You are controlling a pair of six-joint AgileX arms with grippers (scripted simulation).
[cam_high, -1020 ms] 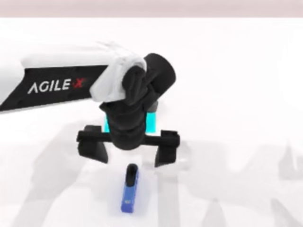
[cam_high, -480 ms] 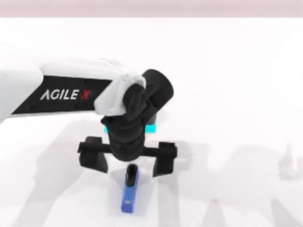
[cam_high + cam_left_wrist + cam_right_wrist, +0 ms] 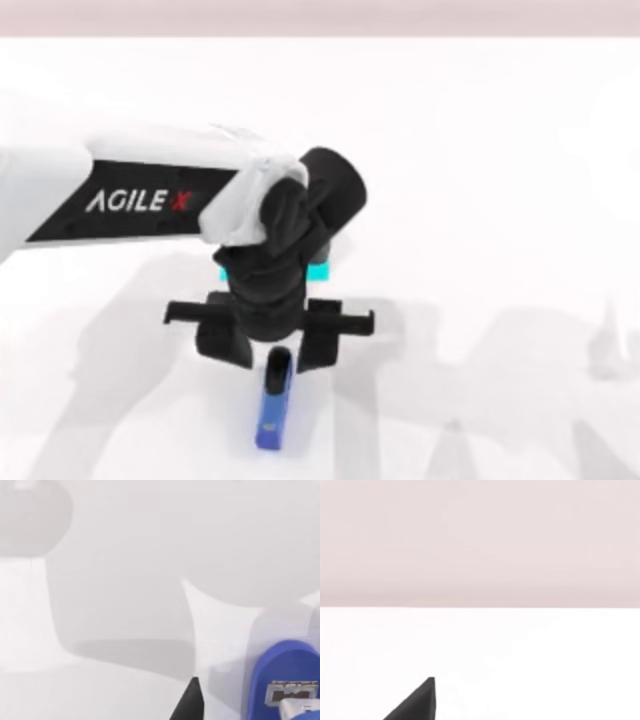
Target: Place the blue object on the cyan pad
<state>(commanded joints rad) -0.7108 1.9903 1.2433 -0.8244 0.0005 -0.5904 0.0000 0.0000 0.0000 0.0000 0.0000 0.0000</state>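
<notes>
Below the frame's centre, the left gripper (image 3: 270,345) has been narrowed around the blue object's (image 3: 273,406) capped end, not yet gripped.

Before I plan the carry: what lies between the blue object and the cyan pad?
In the top view, the left pincer and its black wrist lie between the blue object and the cyan pad, hiding most of the pad.

Left arm reaches in from the top view's left, wrist pitched downward. Left gripper (image 3: 272,352) points down, fingers (image 3: 226,343) part-closed with a gap between them. Right arm outside the top view.
</notes>
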